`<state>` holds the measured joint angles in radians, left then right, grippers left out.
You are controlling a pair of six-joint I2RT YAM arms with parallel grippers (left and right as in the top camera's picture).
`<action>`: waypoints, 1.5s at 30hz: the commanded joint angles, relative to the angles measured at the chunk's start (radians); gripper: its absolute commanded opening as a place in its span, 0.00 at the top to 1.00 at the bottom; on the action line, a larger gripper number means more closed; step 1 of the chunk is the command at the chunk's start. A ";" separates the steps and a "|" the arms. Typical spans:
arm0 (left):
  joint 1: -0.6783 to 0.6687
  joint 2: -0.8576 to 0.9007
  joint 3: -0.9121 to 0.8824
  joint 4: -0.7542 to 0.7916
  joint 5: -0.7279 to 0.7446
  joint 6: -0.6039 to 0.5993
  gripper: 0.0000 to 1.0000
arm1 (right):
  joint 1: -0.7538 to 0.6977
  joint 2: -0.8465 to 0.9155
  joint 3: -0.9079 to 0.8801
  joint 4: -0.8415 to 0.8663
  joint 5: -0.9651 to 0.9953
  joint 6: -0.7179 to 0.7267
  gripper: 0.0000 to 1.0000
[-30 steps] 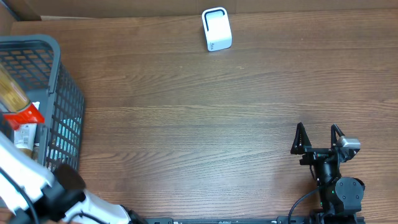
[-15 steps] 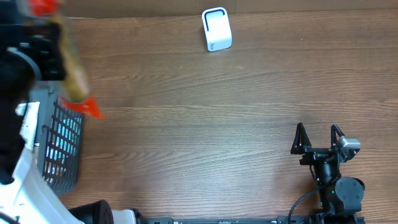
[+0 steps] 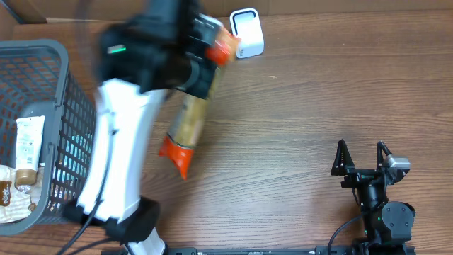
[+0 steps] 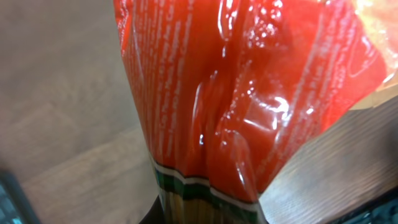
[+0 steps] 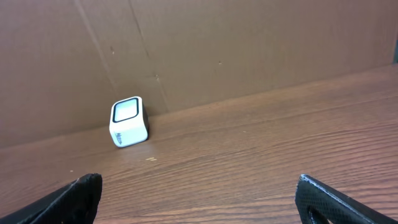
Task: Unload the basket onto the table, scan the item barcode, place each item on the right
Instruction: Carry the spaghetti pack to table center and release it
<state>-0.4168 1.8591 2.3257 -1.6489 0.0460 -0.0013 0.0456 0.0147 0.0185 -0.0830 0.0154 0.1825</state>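
Overhead, pasta packet (image 3: pixel 189 122) clamped in left jaws

— Anything legible here?
— Nothing. Fine white print covers the red end of the pasta packet (image 4: pixel 205 93) beside the scanner (image 3: pixel 246 33), all blurred. The scanner's own small mark is too tiny.

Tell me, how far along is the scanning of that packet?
Done: the packet is out of the basket, clamped in the left gripper. In hand: it hangs over the table near the white scanner. To do: showing its barcode to the scanner. The right gripper sits open.
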 commanded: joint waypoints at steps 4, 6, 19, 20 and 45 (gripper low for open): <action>-0.089 0.051 -0.218 0.164 -0.101 -0.105 0.96 | 0.000 -0.012 -0.011 0.003 0.010 -0.001 0.00; -0.105 0.053 -0.324 0.264 -0.101 -0.124 0.96 | 0.000 -0.012 -0.011 0.003 0.010 -0.001 0.00; -0.135 0.053 -0.834 0.702 -0.002 -0.152 0.96 | 0.000 -0.012 -0.011 0.003 0.010 -0.001 0.00; -0.138 0.053 -0.844 0.710 0.000 -0.152 0.96 | 0.000 -0.012 -0.011 0.003 0.010 -0.001 0.00; 0.248 0.029 0.249 0.049 0.010 -0.174 0.00 | 0.000 -0.012 -0.011 0.003 0.010 -0.001 0.00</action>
<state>-0.2729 1.9278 2.4458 -1.5425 0.0597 -0.1509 0.0460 0.0147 0.0185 -0.0834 0.0154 0.1825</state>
